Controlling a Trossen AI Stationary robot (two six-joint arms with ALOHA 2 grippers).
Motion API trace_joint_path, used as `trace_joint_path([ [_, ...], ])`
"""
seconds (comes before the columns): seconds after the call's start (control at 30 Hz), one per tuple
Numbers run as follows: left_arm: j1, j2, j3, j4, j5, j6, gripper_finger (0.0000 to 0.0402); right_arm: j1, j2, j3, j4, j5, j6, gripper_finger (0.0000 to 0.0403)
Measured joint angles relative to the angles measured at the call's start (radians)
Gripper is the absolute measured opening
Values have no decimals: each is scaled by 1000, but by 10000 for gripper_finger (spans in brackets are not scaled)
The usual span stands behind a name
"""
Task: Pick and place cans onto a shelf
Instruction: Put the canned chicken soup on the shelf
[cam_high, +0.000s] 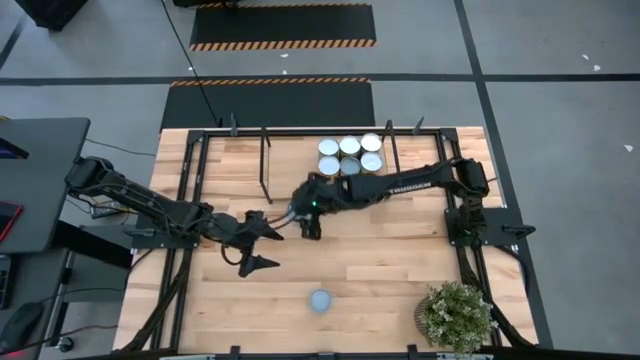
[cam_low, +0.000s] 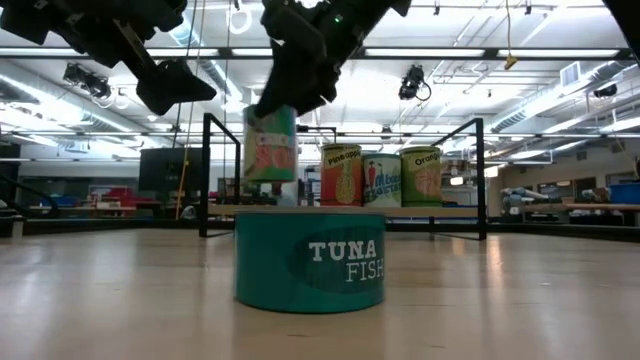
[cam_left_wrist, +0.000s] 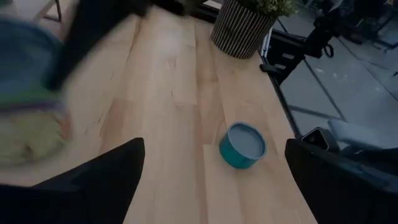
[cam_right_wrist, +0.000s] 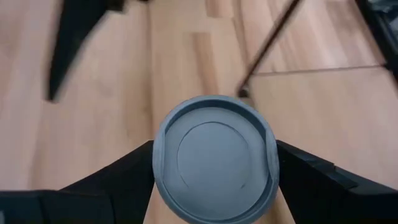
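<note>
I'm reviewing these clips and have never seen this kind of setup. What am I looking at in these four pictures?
Two dark robot arms work at a wooden table. One picture looks down from above, one looks level across the tabletop, and two come from cameras on the wrists. The right gripper is shut on a can, lifted above the table. The left gripper hangs open beside it, holding nothing. Six cans stand on the shelf, a teal tuna can lies alone near the front, and a potted plant stands at the corner.

You see a teal tuna can (cam_low: 309, 267) with white lettering and a pale-blue top on the light-wood tabletop (cam_high: 390, 265). The shelf cans (cam_low: 382, 177) wear orange, blue-green and yellow labels. The plant pot (cam_left_wrist: 239, 28) is black-and-white striped.
</note>
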Motion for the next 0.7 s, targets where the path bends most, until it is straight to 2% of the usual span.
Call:
trace_joint_path([
  [0.1,1,0,0,0,1,-7,393,-32,0,52,-74,-4,-65,304],
  [0.37,1,0,0,-1,0,49,393,-162,0,166,-78,-88,-239,304],
  [0.7,1,0,0,-1,0,49,393,-366,12,176,-83,-234,-342,304],
])
